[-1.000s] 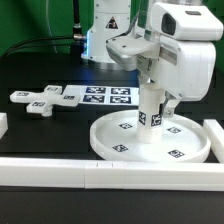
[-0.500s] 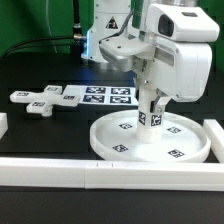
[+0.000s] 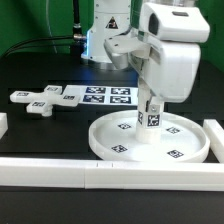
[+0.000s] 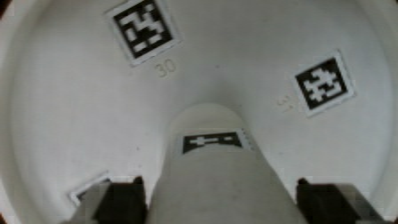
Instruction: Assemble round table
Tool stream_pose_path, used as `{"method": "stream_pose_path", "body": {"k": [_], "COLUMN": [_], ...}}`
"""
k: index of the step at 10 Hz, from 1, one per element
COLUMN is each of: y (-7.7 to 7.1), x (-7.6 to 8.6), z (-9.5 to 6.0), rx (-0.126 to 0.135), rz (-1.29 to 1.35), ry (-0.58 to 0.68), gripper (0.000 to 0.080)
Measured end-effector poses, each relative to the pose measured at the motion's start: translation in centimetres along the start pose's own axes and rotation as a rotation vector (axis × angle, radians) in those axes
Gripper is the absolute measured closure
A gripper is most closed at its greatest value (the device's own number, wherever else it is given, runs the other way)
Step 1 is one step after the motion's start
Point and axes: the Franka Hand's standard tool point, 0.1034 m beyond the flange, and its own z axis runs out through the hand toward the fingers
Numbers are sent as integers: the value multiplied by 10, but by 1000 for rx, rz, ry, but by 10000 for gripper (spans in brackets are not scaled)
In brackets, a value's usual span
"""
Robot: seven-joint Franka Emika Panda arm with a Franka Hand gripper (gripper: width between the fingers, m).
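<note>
The arm (image 3: 170, 50) comes down from the upper right of the exterior view over the disc (image 3: 104, 150), which lies flat on the black desk (image 3: 40, 70) in the lower right part of the frame. The post (image 3: 152, 112) stands close to upright at the middle of the disc, and its lower end meets the disc's floor there. A square marker on its side faces the camera. The jaws pinch the post by its upper part. In the wrist view the two fingers (image 4: 121, 200) sit tight against opposite sides of the post (image 4: 222, 170), with the disc (image 4: 71, 100) and two of its printed markers spread out beyond.

The cross foot (image 3: 40, 98) lies flat at the exterior view's left, well apart from the disc and untouched. Just to its right, at the frame's centre, is the marker board (image 3: 108, 96). A long white bar (image 3: 100, 176) runs along the front edge below the disc, and another bar (image 3: 214, 135) stands just beside the disc's right rim.
</note>
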Motion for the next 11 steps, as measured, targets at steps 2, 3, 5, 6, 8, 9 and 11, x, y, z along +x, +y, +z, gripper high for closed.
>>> {"method": "stream_pose_path", "body": {"k": [2,3,5,6,8,9,11], "y": [-1,-1,-1,-1,-2,-4,-8], "x": [0,1,1,2,2,3,7], "z": [0,0,0,-1,0,0,-1], "rx": [10,12,12,12,29,48,88], "rz": [193,276,388,464,725,826,1078], "ry": [-1,3,3,3,17,13,0], "gripper": [393,392,392,392,392,392,392]}}
